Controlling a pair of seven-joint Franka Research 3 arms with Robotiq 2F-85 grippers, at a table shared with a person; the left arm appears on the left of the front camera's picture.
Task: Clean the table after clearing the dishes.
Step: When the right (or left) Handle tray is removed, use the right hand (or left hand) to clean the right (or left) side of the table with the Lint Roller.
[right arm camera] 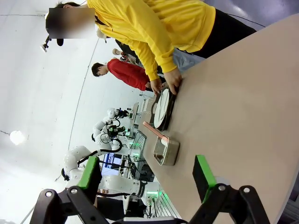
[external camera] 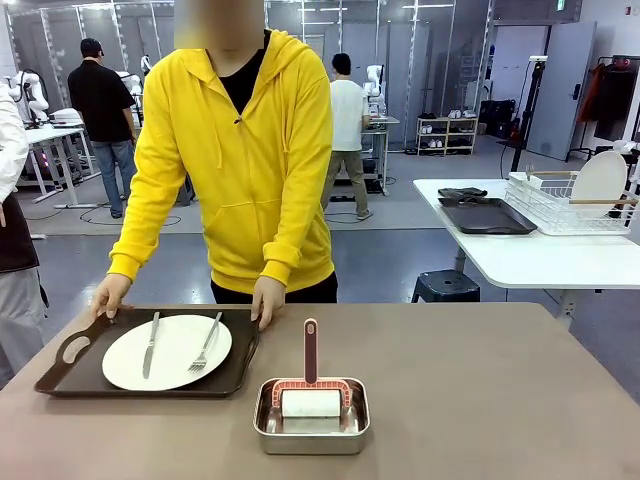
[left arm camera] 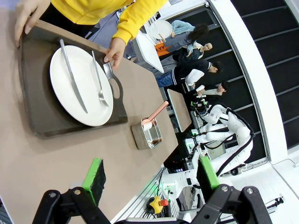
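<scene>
1. By my reading the clearing step is in hand and the wiping is not yet begun. A dark tray (external camera: 50,381) sits on the left part of the desk (external camera: 480,380). A person (external camera: 240,150) has one hand (external camera: 108,295) at its handle end and the other hand (external camera: 267,298) on its far rim.
2. The tray holds one white plate (external camera: 175,352). A knife (external camera: 151,345) and a fork (external camera: 205,345) lie on the plate, side by side and apart.
3. A steel pan (external camera: 310,447) stands at the front middle of the desk, just beside the tray's near corner, with a gap between them. In it rests a white-padded cleaning tool (external camera: 311,403), its red handle reaching out over the pan's far rim.
4. The left claw (left arm camera: 150,179) hangs above the desk, spread wide and empty. The right claw (right arm camera: 147,175) also hangs spread wide with nothing between its pads.
5. Once the tray is gone, the next move likely calls for a claw to close across the slim handle from above and lift the tool clear of the pan.
6. On the smaller white table (external camera: 530,260), a wire rack (external camera: 545,212) holds an upright plate, with another dark tray beside it.
</scene>
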